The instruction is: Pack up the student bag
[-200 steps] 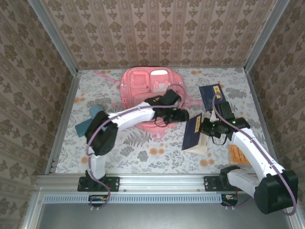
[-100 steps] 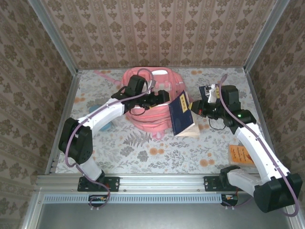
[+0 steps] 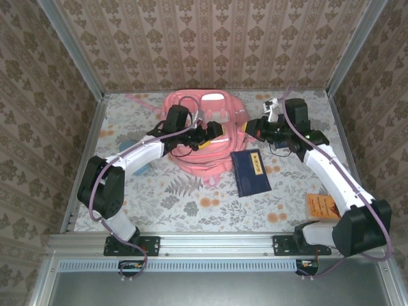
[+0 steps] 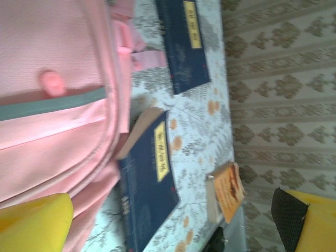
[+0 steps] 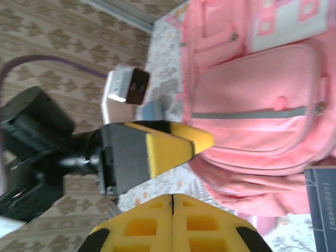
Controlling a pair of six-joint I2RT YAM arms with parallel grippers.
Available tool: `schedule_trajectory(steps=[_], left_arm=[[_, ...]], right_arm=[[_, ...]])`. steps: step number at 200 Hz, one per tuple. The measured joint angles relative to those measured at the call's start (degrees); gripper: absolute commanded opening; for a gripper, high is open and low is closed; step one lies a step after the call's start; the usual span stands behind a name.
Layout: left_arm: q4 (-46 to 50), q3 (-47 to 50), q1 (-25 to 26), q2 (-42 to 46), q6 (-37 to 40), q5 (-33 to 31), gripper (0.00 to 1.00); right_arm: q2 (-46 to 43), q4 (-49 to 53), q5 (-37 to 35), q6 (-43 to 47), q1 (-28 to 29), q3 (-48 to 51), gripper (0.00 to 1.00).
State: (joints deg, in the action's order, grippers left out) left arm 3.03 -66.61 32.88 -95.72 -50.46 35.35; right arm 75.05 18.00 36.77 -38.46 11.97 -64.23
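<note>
Bags: one pink backpack point(image 3: 207, 156), lying flat at the far middle of the table point(image 3: 191, 204), pockets up.
Blue books: two. One blue book point(image 3: 250, 172) lies flat just beside the bag's near right corner; the second blue book point(image 4: 184, 42) lies farther back.
Orange books: one orange book point(image 3: 320, 206), near the right edge.
Left arm point(image 3: 143, 153): stretched over the bag; left gripper point(image 3: 210, 132) has its jaws wide apart and holds nothing.
Right arm point(image 3: 328, 172): bent toward the bag; right gripper point(image 3: 250, 127) has its jaws pressed together and is empty.
</note>
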Motion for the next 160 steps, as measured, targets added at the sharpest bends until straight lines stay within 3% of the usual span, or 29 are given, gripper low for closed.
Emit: schedule_trajectory(steps=[23,56,104,160], left_arm=[[2.08,2.01,0.28,0.26,0.55,-3.06,0.99],[5.44,4.52,3.48,2.56,0.57,-7.21,0.98],[6.08,4.52,13.75,4.07,-1.07,-11.37,0.87],[7.45,-4.83,21.42,-8.33,-3.37,-12.28,0.65]], right_arm=[[4.66,5.01,-7.26,3.08,0.20,-0.61,0.57],[9.84,11.41,-17.90,5.88,0.20,1.22,0.75],[14.64,17.68,-32.15,8.11,-0.81,3.80,0.76],[15.06,19.98,-36.15,8.11,-2.86,11.80,0.74]])
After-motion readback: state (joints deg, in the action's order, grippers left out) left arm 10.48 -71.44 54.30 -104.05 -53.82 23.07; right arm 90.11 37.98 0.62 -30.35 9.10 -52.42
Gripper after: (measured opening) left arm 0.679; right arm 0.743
